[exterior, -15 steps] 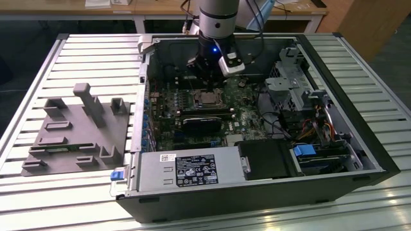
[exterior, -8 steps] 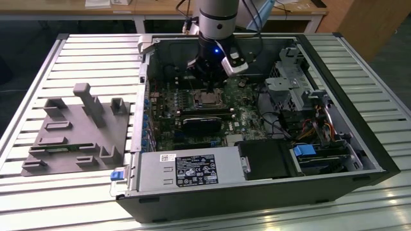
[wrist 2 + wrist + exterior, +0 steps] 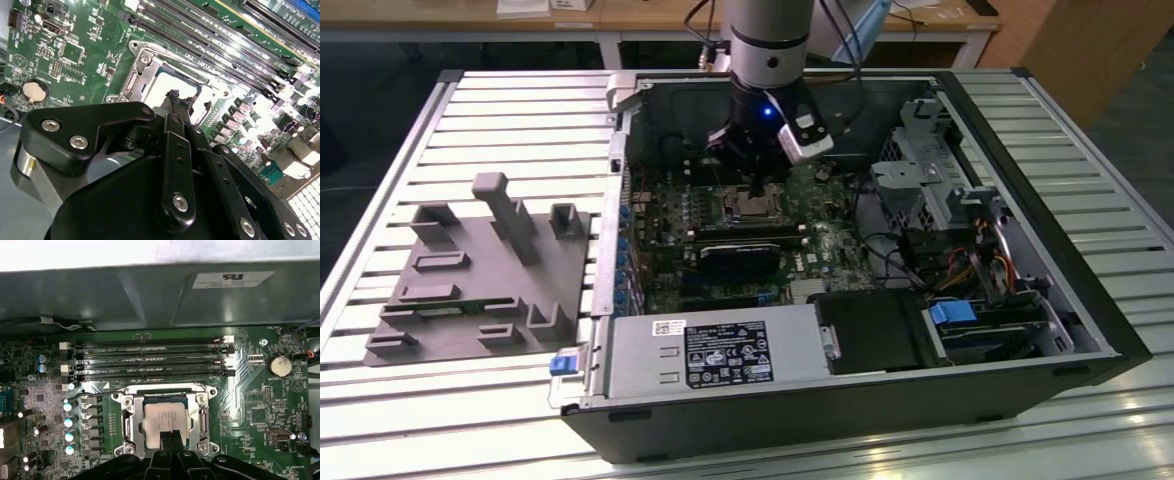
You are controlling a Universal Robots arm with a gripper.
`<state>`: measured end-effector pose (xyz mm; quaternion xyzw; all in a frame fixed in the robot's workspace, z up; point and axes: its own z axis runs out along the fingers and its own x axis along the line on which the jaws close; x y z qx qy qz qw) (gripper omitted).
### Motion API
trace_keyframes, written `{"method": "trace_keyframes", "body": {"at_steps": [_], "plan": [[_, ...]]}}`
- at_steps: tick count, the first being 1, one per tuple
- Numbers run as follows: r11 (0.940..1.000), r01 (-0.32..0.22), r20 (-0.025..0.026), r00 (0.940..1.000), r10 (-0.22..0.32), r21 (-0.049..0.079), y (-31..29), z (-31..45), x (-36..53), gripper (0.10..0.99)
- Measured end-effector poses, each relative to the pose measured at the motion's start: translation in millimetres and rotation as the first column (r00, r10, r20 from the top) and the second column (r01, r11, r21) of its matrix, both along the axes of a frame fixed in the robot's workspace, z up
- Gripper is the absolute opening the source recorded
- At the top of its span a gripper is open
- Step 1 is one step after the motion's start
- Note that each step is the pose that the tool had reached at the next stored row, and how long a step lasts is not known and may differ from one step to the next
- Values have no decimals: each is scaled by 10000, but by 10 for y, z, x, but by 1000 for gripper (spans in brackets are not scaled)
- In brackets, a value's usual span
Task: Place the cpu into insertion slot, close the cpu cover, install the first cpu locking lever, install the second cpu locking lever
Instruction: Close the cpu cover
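The cpu [image 3: 162, 416] lies flat in the insertion slot [image 3: 118, 399] on the green board, its silvery top showing through the window of the cpu cover [image 3: 202, 417], which lies down around it. A thin wire lever [image 3: 100, 392] runs along one side of the socket. My gripper [image 3: 170, 436] hangs just over the chip's edge, with its black fingers [image 3: 165, 440] pressed together and nothing between them. In the second wrist view the fingertips [image 3: 174, 96] sit over the bright cpu [image 3: 162, 86] and cover [image 3: 131, 82]. The exterior view has the gripper [image 3: 758, 185] above the socket [image 3: 750, 207].
Long black memory slots [image 3: 150, 360] run beside the socket, with the case wall [image 3: 150, 295] behind them. A coin battery [image 3: 279, 365] sits nearby. A power supply [image 3: 707, 352] and drive cage [image 3: 947, 180] fill the case. A grey fixture [image 3: 480, 270] stands at the exterior view's left.
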<state>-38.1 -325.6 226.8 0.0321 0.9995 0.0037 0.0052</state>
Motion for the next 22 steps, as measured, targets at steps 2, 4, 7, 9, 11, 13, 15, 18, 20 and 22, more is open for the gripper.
{"method": "trace_keyframes", "body": {"at_steps": [2, 4, 7, 9, 11, 13, 15, 18, 20, 22], "plan": [[10000, 0, 29, 10000, 0, 9, 0, -10, -25, 102], [10000, 1, 43, 10000, -1, 16, 0, -19, -49, 102], [10000, 0, 48, 10000, 0, 35, 0, -35, -80, 102], [10000, 0, 47, 10000, 0, 35, -1, -48, -103, 102], [10000, 0, 47, 10000, -1, 33, -1, -54, -113, 102], [10000, -2, 46, 10000, 1, 33, -1, -54, -114, 102], [10000, 0, 46, 10000, 0, 34, -1, -55, -115, 102], [10000, 1, 69, 10000, -1, 36, -1, -64, -140, 102], [10000, 1, 79, 10000, -1, 37, 0, -77, -153, 102], [10000, 1, 86, 10000, -1, 36, -1, -91, -169, 102]]}}
